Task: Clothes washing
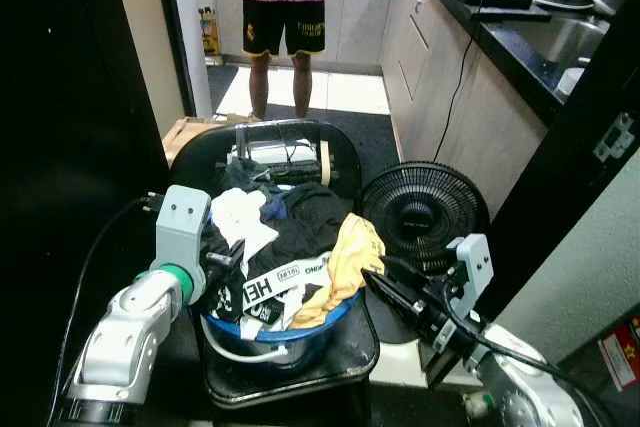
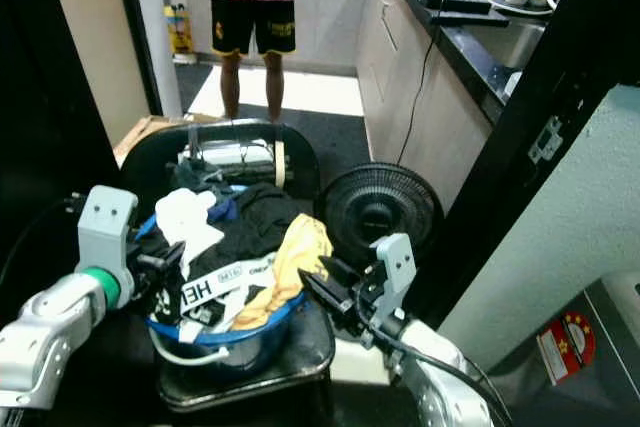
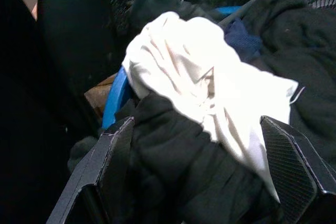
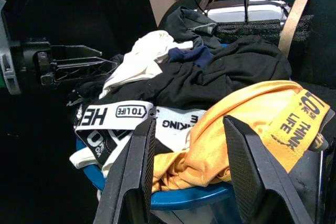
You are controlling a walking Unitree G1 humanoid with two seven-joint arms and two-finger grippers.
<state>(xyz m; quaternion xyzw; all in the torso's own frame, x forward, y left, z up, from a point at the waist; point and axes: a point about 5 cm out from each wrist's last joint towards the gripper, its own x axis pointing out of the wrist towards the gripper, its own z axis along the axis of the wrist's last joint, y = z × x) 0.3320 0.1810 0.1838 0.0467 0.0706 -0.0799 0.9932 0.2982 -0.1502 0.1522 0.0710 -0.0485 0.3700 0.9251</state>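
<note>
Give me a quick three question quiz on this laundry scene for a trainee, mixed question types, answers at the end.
1. True or false: the basin holding the clothes is red.
2. Which garment lies nearest the right end effector? A) white cloth B) yellow shirt C) black shirt
3. What stands on the floor to the robot's right of the chair?

Key: 1. False, it is blue. 2. B. 3. A black fan.
</note>
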